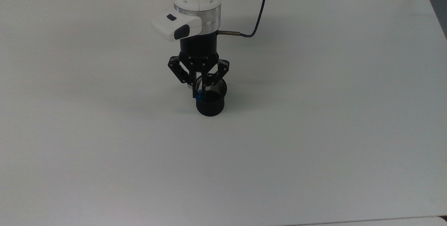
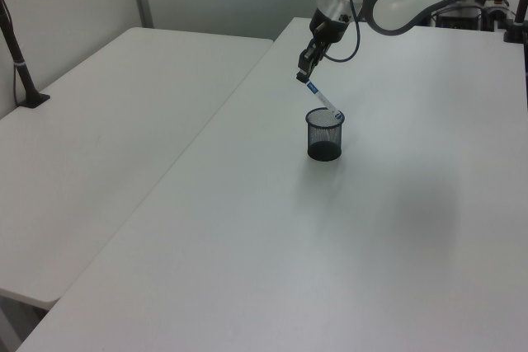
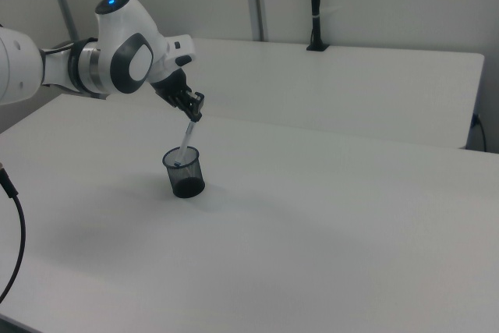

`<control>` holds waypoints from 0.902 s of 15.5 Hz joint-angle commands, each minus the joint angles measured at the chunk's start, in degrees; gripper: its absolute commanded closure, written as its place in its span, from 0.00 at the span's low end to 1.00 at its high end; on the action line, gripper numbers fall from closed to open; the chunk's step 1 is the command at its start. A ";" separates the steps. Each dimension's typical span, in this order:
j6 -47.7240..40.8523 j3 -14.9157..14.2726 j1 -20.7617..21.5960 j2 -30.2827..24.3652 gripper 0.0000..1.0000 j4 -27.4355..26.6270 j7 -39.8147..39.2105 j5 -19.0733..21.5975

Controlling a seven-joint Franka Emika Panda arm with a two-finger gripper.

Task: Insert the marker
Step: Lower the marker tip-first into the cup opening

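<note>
Left view, key relation: slim white-barrelled marker with blue cap (image 2: 323, 102) hangs from the black two-finger gripper (image 2: 303, 76), long axis slanted down toward the left view's right, lower end level with the rim of the black wire-mesh cup (image 2: 325, 133).
Right view, same relation: marker (image 3: 185, 143) slants down toward the right view's left from the gripper (image 3: 193, 114); blue end sits at the mouth of the cup (image 3: 184, 172), looks just inside the rim.
Top view, alignment: gripper (image 1: 199, 93) sits over the cup (image 1: 211, 102), toward the top view's left side of the opening; the blue end of the marker (image 1: 198, 96) shows by the near rim.
Grip: fingers clamped on the marker's upper end; marker fully carried, not resting on anything I can confirm.
Tilt: barrel well off vertical, so the tip leads the hand.
Judgement, next move: lower along the barrel's slant or straighten first; going straight down risks catching the rim.
Risk: cup is light mesh, a side push could tip or slide it.
Surroundings: bare white table (image 1: 314, 131); black cable (image 1: 256, 16) trails off the wrist, well apart from the cup.
Obstructions: none near the cup.
</note>
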 commanded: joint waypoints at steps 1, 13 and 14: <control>1.71 -0.32 1.13 -0.37 0.98 -1.27 3.55 -2.12; 4.87 -0.32 1.40 0.07 0.79 -3.38 6.28 -5.37; 4.87 -0.32 1.48 0.16 0.77 -3.38 6.46 -5.37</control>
